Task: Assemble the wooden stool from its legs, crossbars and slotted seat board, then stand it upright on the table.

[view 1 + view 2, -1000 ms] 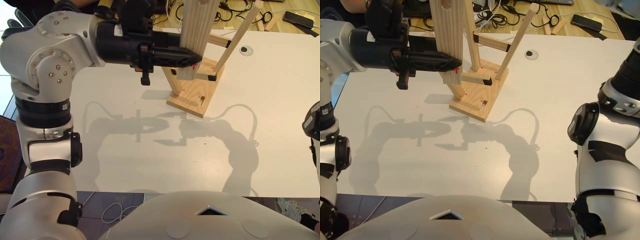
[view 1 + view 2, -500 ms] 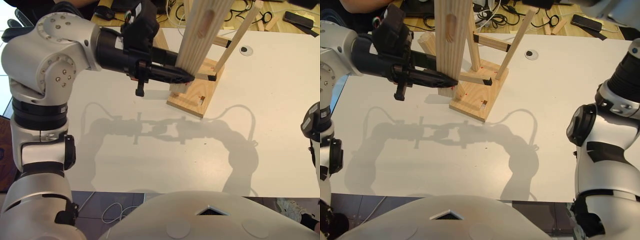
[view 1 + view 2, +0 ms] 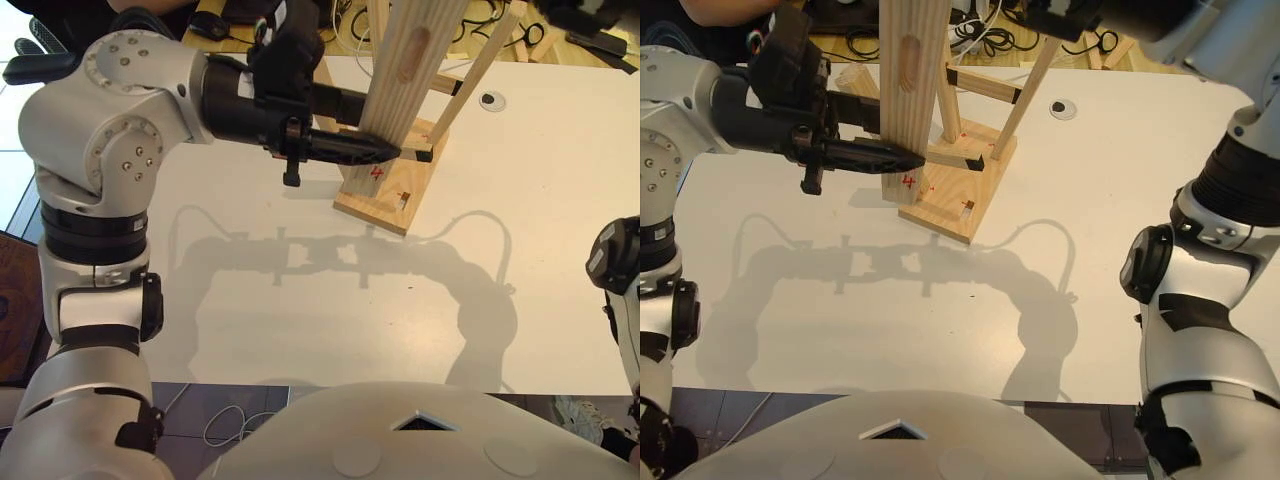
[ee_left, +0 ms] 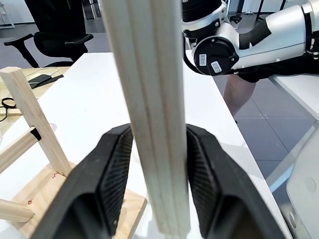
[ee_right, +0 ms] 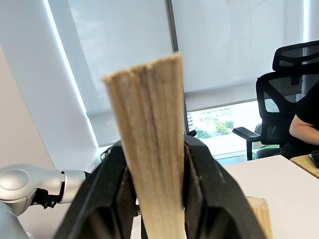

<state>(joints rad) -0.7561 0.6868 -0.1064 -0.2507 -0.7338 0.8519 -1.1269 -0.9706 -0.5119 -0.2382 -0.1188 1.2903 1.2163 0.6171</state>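
White counter point(image 3: 520, 300), cables point(image 3: 990, 40) on a wooden desk past its 12 o'clock edge. Seat board point(image 3: 378, 207) lies flat toward 12 o'clock, with slim legs point(image 3: 1035, 80) already standing in it. Left gripper point(image 3: 378, 150) is opening around the wide leg point(image 3: 405, 60) near its foot, and right gripper point(image 5: 154, 174) is clamped on its top end. Wood looks stiff and light, and would likely bind in the slot if tilted, so a two-end hold suits. Versus 1 s ago, the foot and left gripper sit lower, at the board's 8 o'clock corner.

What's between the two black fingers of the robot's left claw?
A tall pale wooden board stands upright between the left claw's fingers, and both are loosening around it. The left wrist view shows this.
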